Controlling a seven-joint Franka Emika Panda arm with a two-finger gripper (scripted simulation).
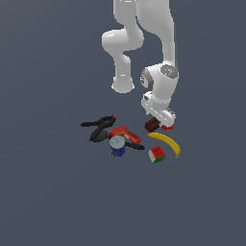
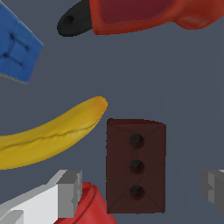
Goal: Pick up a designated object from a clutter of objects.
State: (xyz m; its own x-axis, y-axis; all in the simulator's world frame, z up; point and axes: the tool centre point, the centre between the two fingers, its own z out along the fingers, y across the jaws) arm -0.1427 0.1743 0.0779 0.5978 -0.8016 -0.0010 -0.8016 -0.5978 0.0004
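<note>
The designated object is a dark brown block with three small holes in its upper face. It lies between the fingers of my gripper, which is open. One grey fingertip stands to one side of the block and the other to the opposite side, each with a gap. In the exterior view my gripper hangs low over the brown block, at the far edge of the clutter. A red cup sits right beside the block, partly behind one finger.
A yellow banana lies close to the block. The colourful cube is nearer the camera, by the banana. To the exterior view's left lie the red drill, a blue can and a black clamp.
</note>
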